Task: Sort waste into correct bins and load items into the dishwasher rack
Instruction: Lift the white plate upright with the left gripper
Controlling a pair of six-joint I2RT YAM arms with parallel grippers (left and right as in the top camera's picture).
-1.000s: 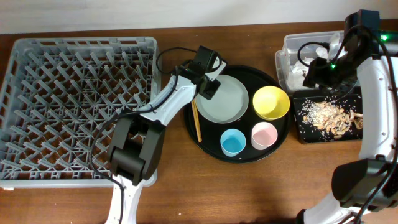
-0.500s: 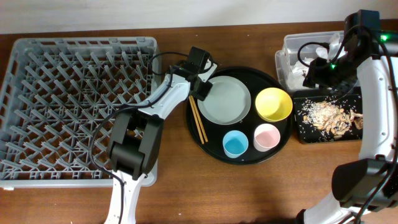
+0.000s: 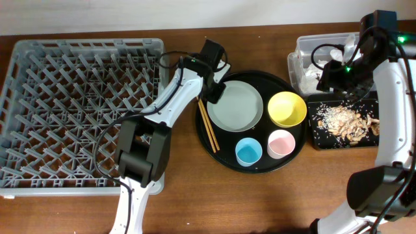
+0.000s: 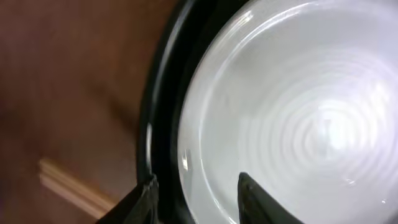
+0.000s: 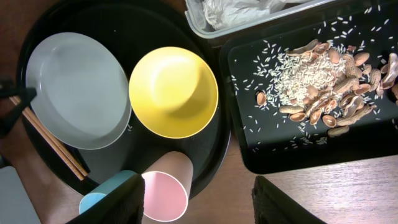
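My left gripper (image 3: pixel 214 92) is open at the left rim of the pale round plate (image 3: pixel 236 104). In the left wrist view (image 4: pixel 199 200) one finger is over the plate (image 4: pixel 298 112) and the other is outside its rim. The wooden chopsticks (image 3: pixel 208 126) lie beside the plate. The yellow bowl (image 3: pixel 286 108), blue cup (image 3: pixel 248 151) and pink cup (image 3: pixel 279 143) stand on the round black tray (image 3: pixel 260 81). My right gripper (image 3: pixel 329 80) is open and empty, high above the bins (image 5: pixel 202 202). The grey dishwasher rack (image 3: pixel 78 110) holds nothing.
The clear tub (image 3: pixel 300 62) with white tissue (image 5: pixel 239 11) stands at the back right. In front of it, the shallow black tray (image 3: pixel 342 141) holds rice and peanut-shell scraps (image 5: pixel 317 84). The rack's right wall is close to the left arm.
My left gripper has shifted a little left along the plate's rim. The chopsticks now lie more tilted, and the cups sit slightly further right. The right arm has not moved.
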